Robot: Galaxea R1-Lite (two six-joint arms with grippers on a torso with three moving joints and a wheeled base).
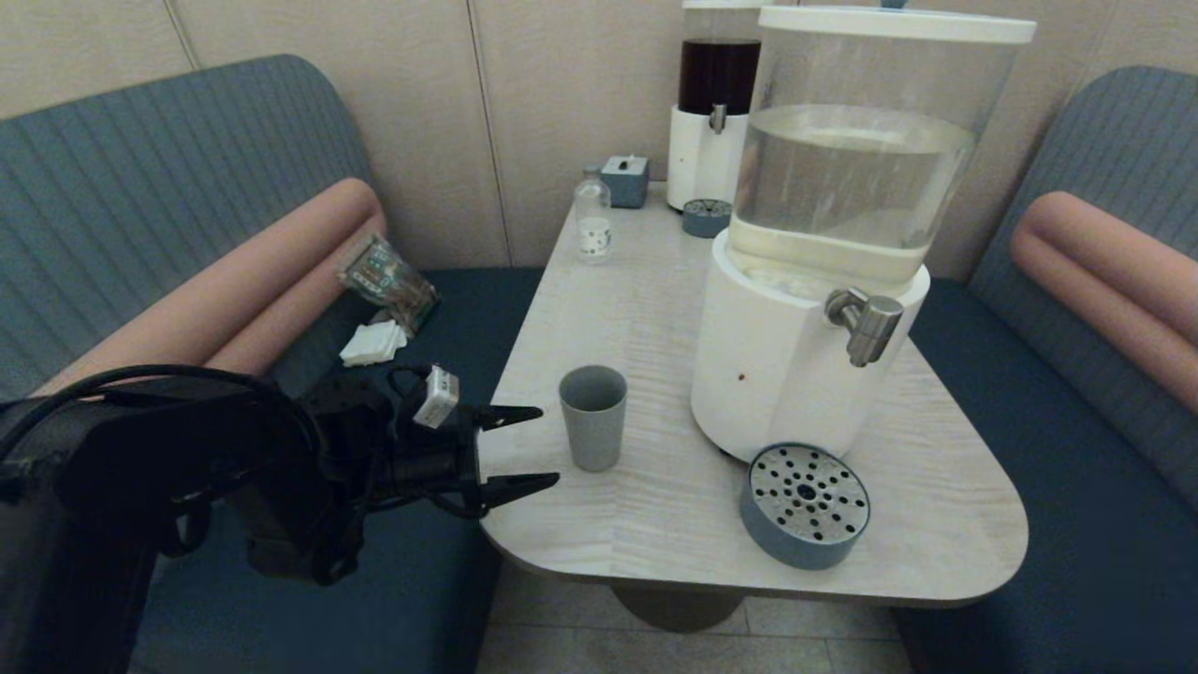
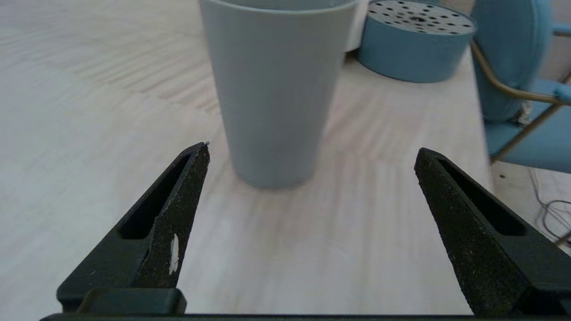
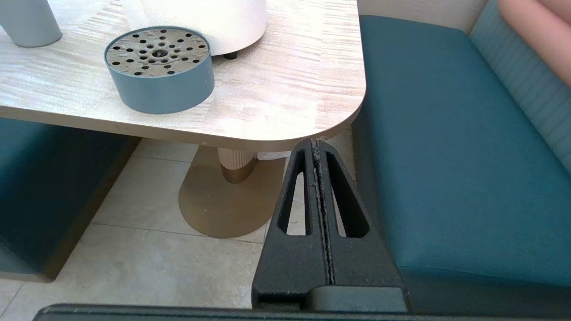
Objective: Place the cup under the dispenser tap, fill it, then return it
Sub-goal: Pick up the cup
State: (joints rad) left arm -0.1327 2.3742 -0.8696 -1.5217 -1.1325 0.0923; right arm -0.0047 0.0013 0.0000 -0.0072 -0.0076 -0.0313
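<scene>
The grey-blue cup (image 1: 593,417) stands upright on the pale wooden table (image 1: 655,524), left of the large clear-tank dispenser (image 1: 824,243). Its brushed-metal tap (image 1: 866,325) juts toward me above a round blue drip tray (image 1: 805,505). My left gripper (image 1: 550,446) hovers at the table's left edge, open, with the cup (image 2: 276,89) just ahead of the fingertips and not between them. My right gripper (image 3: 317,143) is shut on nothing, parked below the table's near right corner; it does not show in the head view.
A small clear bottle (image 1: 592,221), a blue box (image 1: 625,180), a dark-liquid dispenser (image 1: 713,103) and a second drip tray (image 1: 706,217) stand at the table's far end. Teal benches flank the table; a packet (image 1: 388,279) and white napkins (image 1: 372,344) lie on the left one.
</scene>
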